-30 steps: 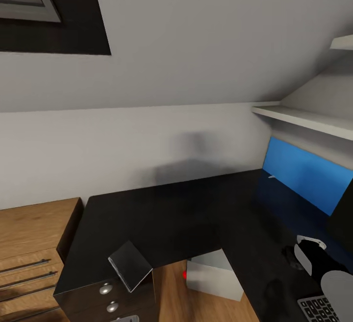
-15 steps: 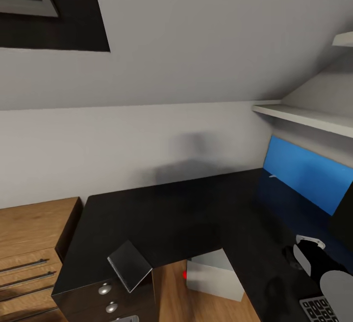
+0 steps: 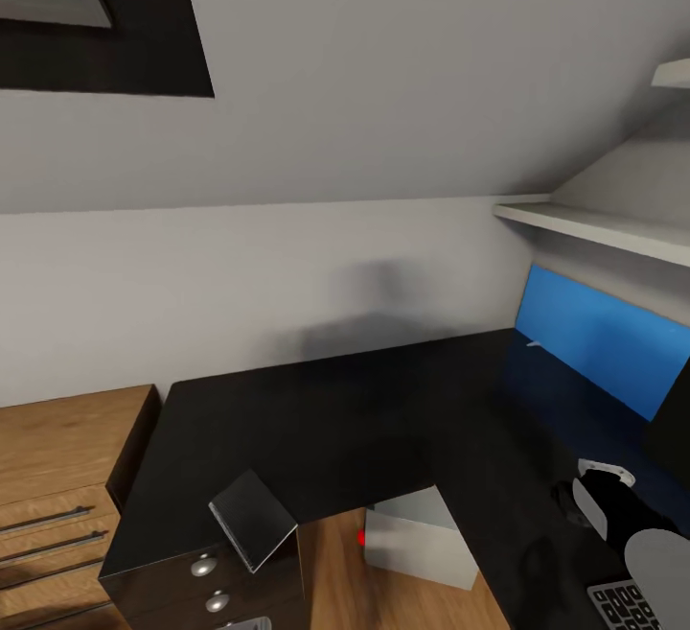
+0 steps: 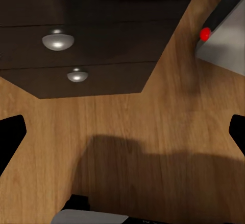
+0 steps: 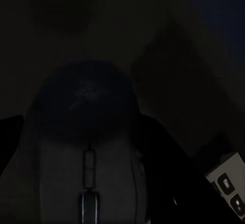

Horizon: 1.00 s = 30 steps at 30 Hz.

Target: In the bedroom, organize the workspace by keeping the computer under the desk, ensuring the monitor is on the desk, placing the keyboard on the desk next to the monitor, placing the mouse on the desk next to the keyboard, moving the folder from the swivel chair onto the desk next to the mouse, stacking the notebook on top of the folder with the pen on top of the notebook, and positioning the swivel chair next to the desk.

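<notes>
Our right gripper seems closed around the mouse on the desk, near the keyboard; left gripper spread open, empty, beside the desk's drawers.

Desk glossy black; knobs shiny metal.

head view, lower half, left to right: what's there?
Light-wood dresser with bar handles → grey-covered notebook on the black desk's corner → grey-white computer tower with red light → right tool over the dark mouse
</notes>
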Motion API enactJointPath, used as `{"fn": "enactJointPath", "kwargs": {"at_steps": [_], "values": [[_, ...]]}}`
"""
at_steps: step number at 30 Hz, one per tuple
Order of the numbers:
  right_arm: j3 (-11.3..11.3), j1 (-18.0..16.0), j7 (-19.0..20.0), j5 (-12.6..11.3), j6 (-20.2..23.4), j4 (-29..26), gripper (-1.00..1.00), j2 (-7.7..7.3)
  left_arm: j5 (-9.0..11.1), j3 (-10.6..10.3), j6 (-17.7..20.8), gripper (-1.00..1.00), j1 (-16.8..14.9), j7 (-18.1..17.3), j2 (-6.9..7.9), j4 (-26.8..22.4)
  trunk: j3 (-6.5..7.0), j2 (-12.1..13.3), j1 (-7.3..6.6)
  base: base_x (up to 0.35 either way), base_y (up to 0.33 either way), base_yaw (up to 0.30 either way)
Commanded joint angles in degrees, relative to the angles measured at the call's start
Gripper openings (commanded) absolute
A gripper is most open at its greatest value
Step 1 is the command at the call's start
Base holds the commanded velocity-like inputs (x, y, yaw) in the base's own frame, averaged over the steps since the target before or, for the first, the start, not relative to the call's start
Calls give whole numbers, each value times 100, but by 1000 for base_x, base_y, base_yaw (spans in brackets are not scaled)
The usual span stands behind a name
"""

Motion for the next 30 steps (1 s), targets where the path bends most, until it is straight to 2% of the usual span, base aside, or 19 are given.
{"fn": "enactJointPath", "kwargs": {"at_steps": [1, 10, 24, 30], "values": [[-3, -2, -46, -81, 14, -10, -100, 1, 33, -10, 22, 100, -1, 38, 2, -14, -8, -8, 2, 0, 0, 0], [-3, -2, -44, -74, 14, -23, -100, 1, 33, -12, 29, 100, -1, 33, 5, -14, -170, -369, 200, 0, 0, 0], [7, -2, -35, -56, 14, -57, -100, 1, 22, -14, 21, 100, -1, 7, 19, -6, -170, -369, 200, -35, -8, 0], [6, -2, -35, 123, 12, -44, -100, 1, 19, -2, 19, 100, -1, 6, 21, -6, -170, -369, 200, -53, -13, 0]]}}
